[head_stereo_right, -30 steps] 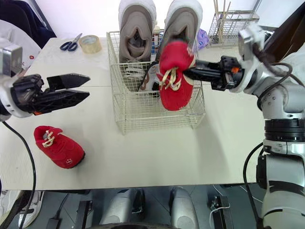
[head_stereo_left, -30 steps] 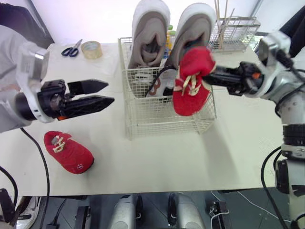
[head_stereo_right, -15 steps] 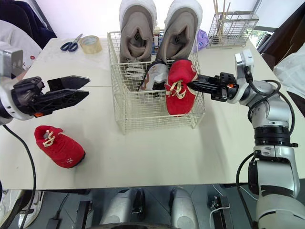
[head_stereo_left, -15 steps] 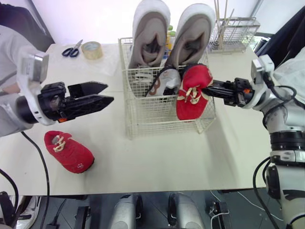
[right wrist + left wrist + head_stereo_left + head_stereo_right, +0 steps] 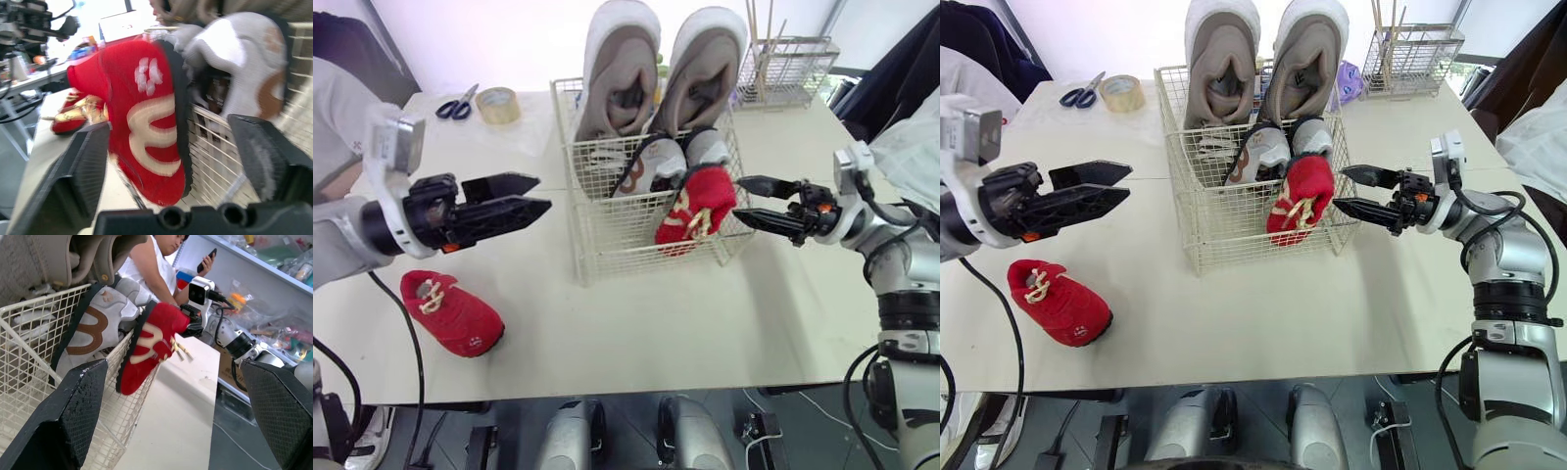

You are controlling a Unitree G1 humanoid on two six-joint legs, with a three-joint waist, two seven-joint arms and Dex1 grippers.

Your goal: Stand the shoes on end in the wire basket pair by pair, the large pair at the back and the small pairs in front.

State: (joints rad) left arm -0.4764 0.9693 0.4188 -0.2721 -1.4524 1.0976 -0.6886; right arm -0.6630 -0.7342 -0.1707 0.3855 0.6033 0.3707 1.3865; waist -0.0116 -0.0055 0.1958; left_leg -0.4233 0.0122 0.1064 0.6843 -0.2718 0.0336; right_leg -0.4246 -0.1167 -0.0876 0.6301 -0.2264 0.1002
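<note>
The wire basket (image 5: 617,240) stands mid-table. A large grey pair (image 5: 622,69) stands on end at its back, and a small grey pair with brown marks (image 5: 651,166) stands in front of it. One red shoe (image 5: 697,203) leans inside the basket's front right corner, its sole showing in the left wrist view (image 5: 149,345). My right gripper (image 5: 740,200) is open just right of the basket, apart from that shoe. The other red shoe (image 5: 450,311) lies on the table at the front left. My left gripper (image 5: 543,192) hovers open, left of the basket and above the table.
Scissors (image 5: 457,101) and a tape roll (image 5: 496,103) lie at the back left. A small wire rack with sticks (image 5: 783,64) stands at the back right. A person with a phone (image 5: 161,264) stands beyond the table's right side.
My right gripper has opened and let go of the red shoe, which now leans in the basket's front right. The gripper has come down. The left gripper barely moved.
</note>
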